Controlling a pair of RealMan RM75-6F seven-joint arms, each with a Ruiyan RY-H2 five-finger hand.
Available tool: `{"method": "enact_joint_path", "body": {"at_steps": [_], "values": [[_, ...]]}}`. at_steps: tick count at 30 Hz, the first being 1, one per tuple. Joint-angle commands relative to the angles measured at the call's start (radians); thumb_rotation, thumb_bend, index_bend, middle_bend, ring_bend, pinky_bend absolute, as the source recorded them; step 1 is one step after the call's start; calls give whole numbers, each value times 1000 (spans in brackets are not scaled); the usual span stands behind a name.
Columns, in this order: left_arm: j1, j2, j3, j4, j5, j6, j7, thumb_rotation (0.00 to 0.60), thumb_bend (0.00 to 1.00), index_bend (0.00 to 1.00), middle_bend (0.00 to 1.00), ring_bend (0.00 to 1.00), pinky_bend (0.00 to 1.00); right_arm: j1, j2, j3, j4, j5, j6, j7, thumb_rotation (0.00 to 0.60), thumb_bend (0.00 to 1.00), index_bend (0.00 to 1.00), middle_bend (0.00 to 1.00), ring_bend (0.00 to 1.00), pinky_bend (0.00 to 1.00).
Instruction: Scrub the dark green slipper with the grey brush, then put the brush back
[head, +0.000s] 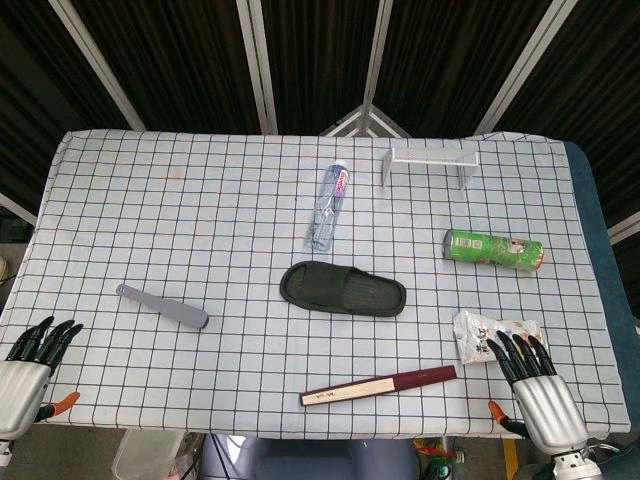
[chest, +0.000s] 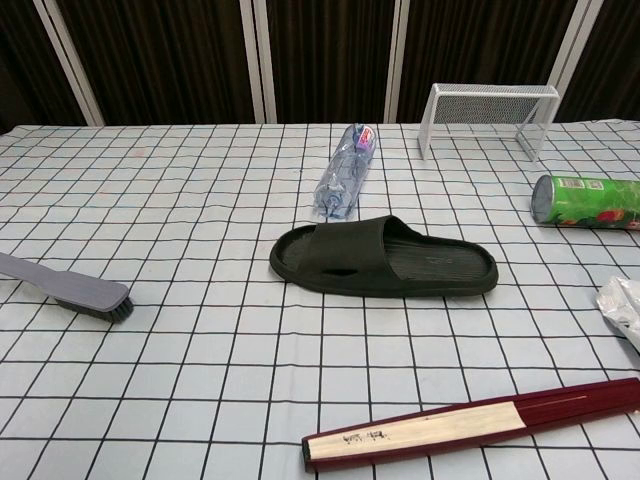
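The dark green slipper (head: 343, 289) (chest: 385, 258) lies flat at the middle of the table, toe end to the left. The grey brush (head: 162, 305) (chest: 68, 289) lies on the cloth to the left of it, bristle head pointing right, bristles down. My left hand (head: 30, 375) hovers at the table's near left corner, fingers apart, holding nothing, well short of the brush. My right hand (head: 530, 385) sits at the near right edge, fingers spread and empty, its fingertips next to a white packet. Neither hand shows in the chest view.
A clear water bottle (head: 329, 207) (chest: 344, 171) lies behind the slipper. A white wire rack (head: 430, 159) (chest: 487, 110) stands at the back. A green can (head: 493, 248) (chest: 586, 201) lies at right, the white packet (head: 494, 332) near my right hand, a folded red fan (head: 380, 385) (chest: 470, 423) at front.
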Motion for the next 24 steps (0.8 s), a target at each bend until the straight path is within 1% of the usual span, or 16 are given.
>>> {"method": "enact_joint_path", "body": {"at_steps": [1, 5, 9, 12, 14, 16, 20, 24], "values": [[-4, -4, 0, 2, -7, -12, 0, 600, 27, 93, 103, 23, 125, 5, -6, 0, -4, 4, -10, -9, 522, 354, 0, 0, 0, 0], [-20, -14, -9, 1, -16, -39, 8, 600, 33, 93, 110, 23, 126, 10, -12, 1, -1, 12, -21, -16, 522, 354, 0, 0, 0, 0], [-74, -58, -37, 10, -36, -117, 48, 600, 64, 102, 134, 47, 156, 21, -13, 17, 6, 44, -34, -1, 523, 354, 0, 0, 0, 0], [-102, -83, -54, 16, -50, -155, 75, 600, 115, 129, 177, 85, 181, 30, -13, 25, 11, 60, -46, 9, 522, 354, 0, 0, 0, 0], [-120, -99, -67, 20, -57, -173, 89, 600, 160, 148, 225, 109, 196, 36, -14, 31, 14, 72, -55, 18, 523, 354, 0, 0, 0, 0], [-144, -119, -82, 25, -66, -200, 104, 600, 189, 162, 245, 122, 204, 46, -14, 39, 18, 89, -69, 34, 522, 354, 0, 0, 0, 0], [-204, -156, -114, 28, -79, -262, 147, 600, 203, 198, 271, 156, 223, 65, -17, 60, 34, 139, -100, 50, 523, 354, 0, 0, 0, 0], [-253, -202, -135, 47, -78, -302, 179, 600, 214, 241, 283, 176, 235, 73, -13, 67, 37, 168, -117, 72, 523, 354, 0, 0, 0, 0]]}}
